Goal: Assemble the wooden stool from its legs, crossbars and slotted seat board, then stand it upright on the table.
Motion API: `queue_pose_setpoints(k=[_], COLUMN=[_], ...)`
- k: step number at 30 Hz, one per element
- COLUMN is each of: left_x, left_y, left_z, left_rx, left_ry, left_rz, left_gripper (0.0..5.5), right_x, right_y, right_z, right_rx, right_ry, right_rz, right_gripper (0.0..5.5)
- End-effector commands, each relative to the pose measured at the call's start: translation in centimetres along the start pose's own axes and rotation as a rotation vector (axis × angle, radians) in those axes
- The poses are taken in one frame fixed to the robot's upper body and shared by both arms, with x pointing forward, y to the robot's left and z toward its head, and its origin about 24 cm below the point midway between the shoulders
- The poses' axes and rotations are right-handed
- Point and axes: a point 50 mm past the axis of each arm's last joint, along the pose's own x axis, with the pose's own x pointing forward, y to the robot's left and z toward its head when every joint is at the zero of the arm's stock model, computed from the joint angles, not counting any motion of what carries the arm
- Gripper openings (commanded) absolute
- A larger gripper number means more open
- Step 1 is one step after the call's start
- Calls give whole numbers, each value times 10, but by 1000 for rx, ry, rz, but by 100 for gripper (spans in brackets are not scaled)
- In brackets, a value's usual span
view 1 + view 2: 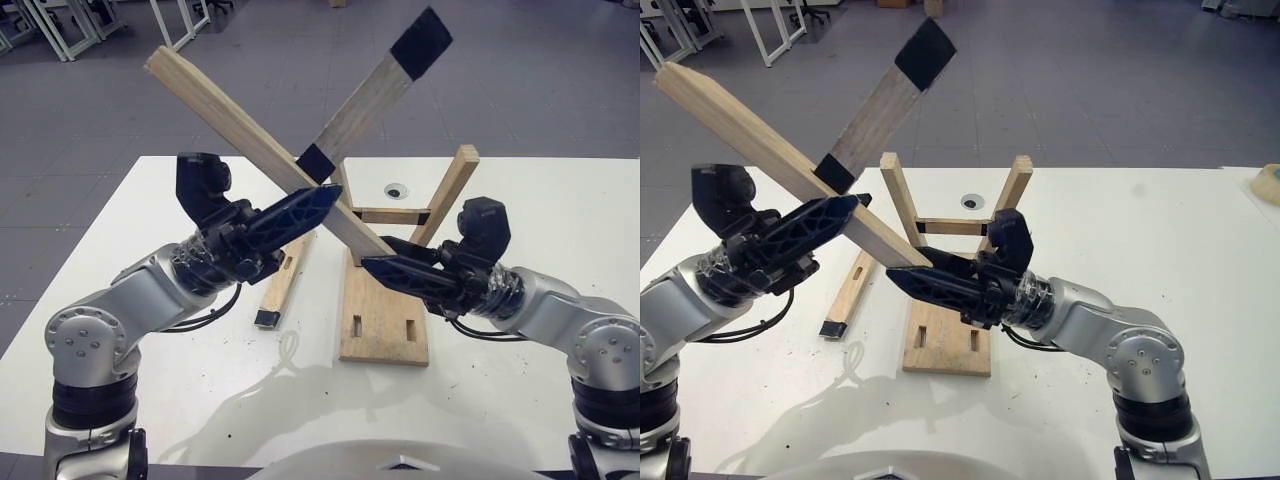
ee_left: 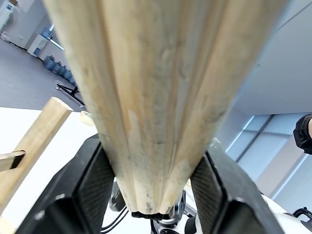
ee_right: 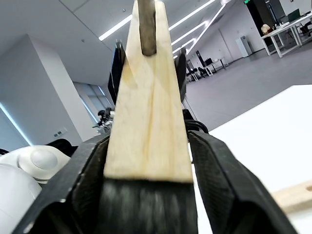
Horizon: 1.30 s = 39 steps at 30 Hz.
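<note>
While both grippers hold the same leg in mid-air, left gripper [image 1: 320, 200] clamps pale wooden leg joined to black-taped grey crossbar, slanting far-right | right gripper [image 1: 378, 265] clamps plain pale wooden leg [image 1: 230, 125], slanting far-left | flat slotted wooden seat board [image 1: 385, 325] lies under right gripper.

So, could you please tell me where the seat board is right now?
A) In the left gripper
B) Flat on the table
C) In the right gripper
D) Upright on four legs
B: the seat board lies flat on the table, its broad face up.
</note>
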Motion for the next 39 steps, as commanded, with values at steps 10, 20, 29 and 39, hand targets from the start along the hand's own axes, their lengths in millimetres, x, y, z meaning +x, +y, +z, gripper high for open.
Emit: queue_pose_setpoints(k=[10,20,29,39], left_x=[-25,-22,-21,-24], left_y=[37,79,92,106], left_z=[0,-42,-64,-81], left_rx=[460,558,547,536], left_ry=[215,362,504,504], left_rz=[130,-77,-217,-187], left_gripper=[208,208,208,208], right_x=[-63,-66,-84,-86], right_y=[-42,-67,-79,-75], right_z=[-27,-44,-44,-54], right_rx=[-393,-906,-1126,-1127], right_ry=[641,1119,1312,1300], right_rz=[-384,-257,-185,-145], right_gripper=[323,323,323,323])
